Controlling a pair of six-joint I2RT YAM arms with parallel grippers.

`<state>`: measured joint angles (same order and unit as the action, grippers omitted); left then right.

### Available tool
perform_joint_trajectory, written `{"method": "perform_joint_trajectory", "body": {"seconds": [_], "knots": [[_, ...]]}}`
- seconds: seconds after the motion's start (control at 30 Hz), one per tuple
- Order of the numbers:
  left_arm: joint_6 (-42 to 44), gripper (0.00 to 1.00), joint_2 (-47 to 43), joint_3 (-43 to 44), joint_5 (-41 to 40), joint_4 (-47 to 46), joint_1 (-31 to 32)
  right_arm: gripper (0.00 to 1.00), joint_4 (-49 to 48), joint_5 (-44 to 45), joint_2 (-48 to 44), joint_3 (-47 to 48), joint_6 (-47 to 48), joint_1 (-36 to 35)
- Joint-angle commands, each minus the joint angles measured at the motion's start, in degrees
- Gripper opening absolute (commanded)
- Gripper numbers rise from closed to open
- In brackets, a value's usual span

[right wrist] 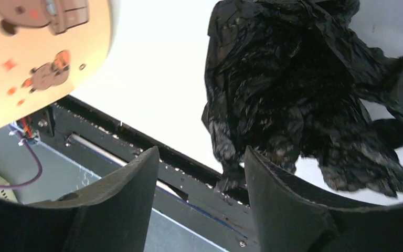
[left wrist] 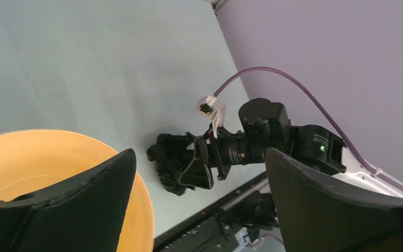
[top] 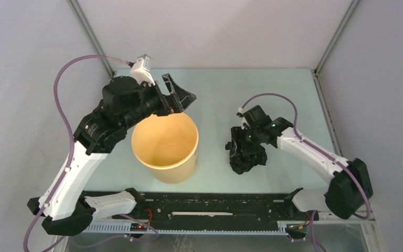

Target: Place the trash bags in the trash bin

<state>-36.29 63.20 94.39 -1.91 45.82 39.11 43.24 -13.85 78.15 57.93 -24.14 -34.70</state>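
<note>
Nothing is showing inside the round yellow plastic trash bin (top: 174, 170), so the whole job is waiting. The left end effector (top: 184, 100) is hovering wide open and empty, the bin's far rim just below it. The right end effector (right wrist: 199, 184), arm reaching low, is gaping, gripping nothing, with the crumpled glossy black plastic trash bag (right wrist: 294, 89) lying on the table (top: 273, 89) just beyond its tips.

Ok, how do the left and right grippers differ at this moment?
The left gripper hangs over the far rim of the yellow bin; the right gripper is down at the black trash bag on the table. The left jaws have nothing between them; the right jaws have the bag just beyond their tips. Both are open, gripping nothing.
</note>
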Motion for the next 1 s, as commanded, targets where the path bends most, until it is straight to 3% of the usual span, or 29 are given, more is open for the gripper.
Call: {"method": "perform_joint_trajectory", "body": {"seconds": [0.0,0.13,0.3,0.43,0.57,0.7,0.77,0.97], "knots": [[-10.2,0.98,0.7,-1.1,-0.2,-1.0,2.2,0.73,4.5,0.2,-8.7,2.8,3.0,0.2],[-13.3,0.97,1.5,-0.7,-4.8,-2.4,6.5,0.76,7.7,1.9,-15.4,2.9,1.6,3.7],[-12.3,0.97,3.0,0.1,-5.3,-2.4,8.3,0.81,9.8,2.2,-22.8,-0.8,-2.0,18.6],[-10.5,0.97,4.8,3.0,-3.7,-0.6,8.3,0.82,12.4,-2.5,-22.8,-4.0,-6.2,33.2],[-9.3,0.96,4.1,3.2,-3.9,-0.4,9.2,0.83,12.8,-2.1,-21.4,-8.2,-11.8,38.5],[-8.8,0.96,1.6,0.2,-1.5,-1.5,9.4,0.82,7.3,-12.1,-21.6,-18.2,-18.2,45.1],[-7.0,0.96,0.5,-0.8,-0.6,-2.1,9.4,0.82,-0.1,-19.2,-22.2,-22.4,-16.8,46.1],[-1.2,0.97,1.3,1.4,2.6,-0.4,9.3,0.84,-12.1,-25.4,-21.7,-28.9,-13.7,46.0]]}}
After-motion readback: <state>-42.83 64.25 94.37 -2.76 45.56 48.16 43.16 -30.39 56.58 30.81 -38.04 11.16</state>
